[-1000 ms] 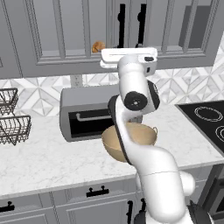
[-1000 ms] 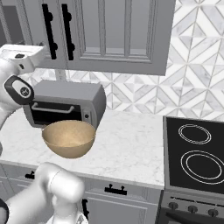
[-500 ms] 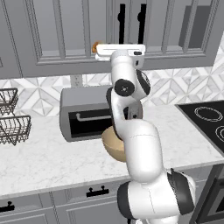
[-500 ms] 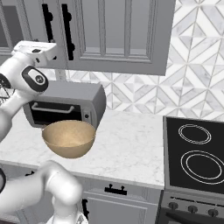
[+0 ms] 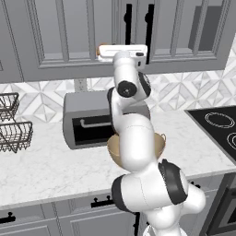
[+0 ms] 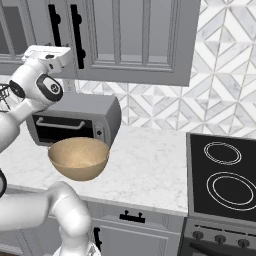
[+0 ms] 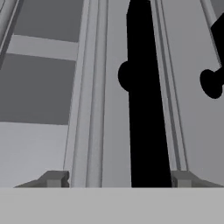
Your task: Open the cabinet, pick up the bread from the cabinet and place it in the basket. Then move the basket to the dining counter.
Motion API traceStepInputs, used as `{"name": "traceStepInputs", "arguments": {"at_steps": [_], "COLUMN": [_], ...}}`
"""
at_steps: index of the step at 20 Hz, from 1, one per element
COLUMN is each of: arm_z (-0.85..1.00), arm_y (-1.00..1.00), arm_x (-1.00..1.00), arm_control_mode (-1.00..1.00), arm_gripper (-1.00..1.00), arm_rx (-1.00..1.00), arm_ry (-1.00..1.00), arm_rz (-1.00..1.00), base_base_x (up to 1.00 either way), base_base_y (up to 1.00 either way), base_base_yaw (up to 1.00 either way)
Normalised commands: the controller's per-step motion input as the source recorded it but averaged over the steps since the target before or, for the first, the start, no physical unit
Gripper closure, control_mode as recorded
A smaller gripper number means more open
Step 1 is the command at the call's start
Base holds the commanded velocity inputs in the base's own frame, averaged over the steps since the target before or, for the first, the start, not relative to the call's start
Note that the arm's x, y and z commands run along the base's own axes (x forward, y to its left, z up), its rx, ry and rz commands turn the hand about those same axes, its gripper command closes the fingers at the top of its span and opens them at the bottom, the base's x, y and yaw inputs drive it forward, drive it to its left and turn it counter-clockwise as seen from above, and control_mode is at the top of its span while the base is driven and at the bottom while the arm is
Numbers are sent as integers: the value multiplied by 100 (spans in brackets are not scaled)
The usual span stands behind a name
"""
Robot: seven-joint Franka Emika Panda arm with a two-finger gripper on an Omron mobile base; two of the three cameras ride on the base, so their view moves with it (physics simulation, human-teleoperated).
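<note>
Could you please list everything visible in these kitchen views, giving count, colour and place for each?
cabinet: one, grey with glass-panel doors, doors shut, on the wall above the worktop.
handles: two, black vertical bars, at the meeting edges of the doors.
bread: one, golden-brown, behind the cabinet glass, mostly hidden by the hand.
basket: one, tan, on the worktop in front of the toaster oven.
toaster oven: one, grey, against the backsplash.
wire baskets: two, dark, left end of the worktop.
hob: one, black, right of the worktop.
claw: one, dark tips open, either side of a handle.
</note>
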Motion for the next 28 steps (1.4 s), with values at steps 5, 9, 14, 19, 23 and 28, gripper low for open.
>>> {"name": "traceStepInputs", "arguments": {"at_steps": [5, 9, 14, 19, 23, 28], "arm_z": [0, 0, 0, 0, 2, 5], "arm_y": [0, 0, 0, 0, 16, 50], "arm_x": [27, 5, 0, -11, -40, -74], "arm_control_mode": [-100, -100, -100, -100, -100, -100], "arm_gripper": [100, 100, 100, 100, 100, 100], "arm_rx": [0, 0, 0, 0, 0, 0], "arm_ry": [0, 0, 0, 0, 1, 6], "arm_rz": [0, 0, 0, 0, 1, 0], "base_base_x": [0, 0, 0, 0, 0, 0], "base_base_y": [0, 0, 0, 0, 0, 0], "base_base_yaw": [0, 0, 0, 0, 0, 0]}}
